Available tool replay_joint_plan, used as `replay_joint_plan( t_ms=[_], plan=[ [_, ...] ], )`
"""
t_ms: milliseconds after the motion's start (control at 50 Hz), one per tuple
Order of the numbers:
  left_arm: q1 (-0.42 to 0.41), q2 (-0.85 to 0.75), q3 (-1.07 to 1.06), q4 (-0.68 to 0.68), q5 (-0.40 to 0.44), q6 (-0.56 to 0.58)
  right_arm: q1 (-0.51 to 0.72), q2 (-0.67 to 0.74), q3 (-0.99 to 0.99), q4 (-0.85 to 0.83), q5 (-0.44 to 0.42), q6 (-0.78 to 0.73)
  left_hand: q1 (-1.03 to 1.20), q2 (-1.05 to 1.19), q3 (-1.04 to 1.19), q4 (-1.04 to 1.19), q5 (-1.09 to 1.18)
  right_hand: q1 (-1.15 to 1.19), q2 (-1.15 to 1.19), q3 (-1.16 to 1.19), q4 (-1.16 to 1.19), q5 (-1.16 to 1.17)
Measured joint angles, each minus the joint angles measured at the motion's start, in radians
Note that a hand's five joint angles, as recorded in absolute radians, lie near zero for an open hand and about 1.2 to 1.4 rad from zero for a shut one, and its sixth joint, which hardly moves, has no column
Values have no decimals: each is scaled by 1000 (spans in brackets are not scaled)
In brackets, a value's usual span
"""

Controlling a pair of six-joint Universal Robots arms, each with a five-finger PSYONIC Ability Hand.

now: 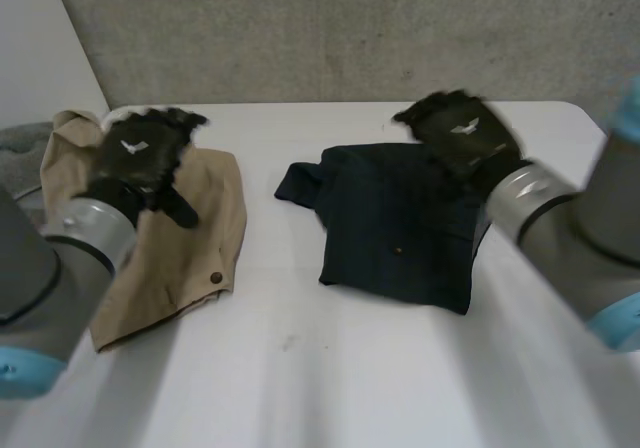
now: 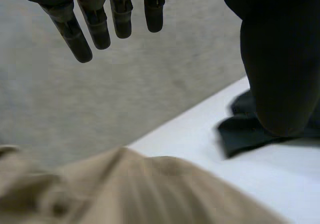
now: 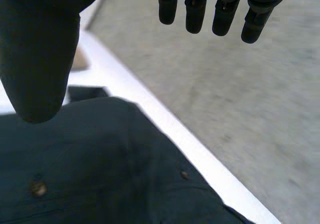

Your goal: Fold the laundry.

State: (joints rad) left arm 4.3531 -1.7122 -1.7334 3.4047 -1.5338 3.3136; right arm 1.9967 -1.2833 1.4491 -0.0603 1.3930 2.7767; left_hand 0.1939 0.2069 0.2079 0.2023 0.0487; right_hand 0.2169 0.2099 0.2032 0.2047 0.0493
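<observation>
White counter (image 1: pixel 300 368), tan garment (image 1: pixel 195 238) laid at 9 o'clock, dark navy garment (image 1: pixel 400 233) laid apart at its 3 o'clock, left hand (image 1: pixel 140 158) held over the tan garment, fingers (image 2: pixel 97 29) straight, nothing gripped, right hand (image 1: pixel 465 133) held over the navy garment's 1 o'clock corner, fingers (image 3: pixel 195 14) straight, nothing gripped.

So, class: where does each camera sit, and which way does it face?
Head: behind the arms, looking down at the table; left hand over tan garment, right hand over dark garment.
Left wrist: along its palm toward the grey wall; own fingers.
Right wrist: likewise, own fingers above dark garment.
All share the dark garment.
</observation>
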Motion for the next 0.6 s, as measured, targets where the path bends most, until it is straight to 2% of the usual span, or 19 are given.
replay_joint_plan(
  t_ms=[100,260,420,600],
  plan=[
    [-129,-74,44,-90,-3,-107,-116,-109,45,83,-18,185,0,0,0,0,0,0,0,0,0,0],
    [-247,-294,219,-160,-5,-171,-164,-116,145,210,-45,223,0,0,0,0,0,0,0,0,0,0],
    [-281,-508,438,-217,13,-174,-101,-42,259,73,-26,212,4,2,2,3,0,0,0,0,0,0],
    [-304,-679,611,-295,44,-162,5,117,271,-118,118,186,4,2,2,2,0,19,24,34,33,20]
  ],
)
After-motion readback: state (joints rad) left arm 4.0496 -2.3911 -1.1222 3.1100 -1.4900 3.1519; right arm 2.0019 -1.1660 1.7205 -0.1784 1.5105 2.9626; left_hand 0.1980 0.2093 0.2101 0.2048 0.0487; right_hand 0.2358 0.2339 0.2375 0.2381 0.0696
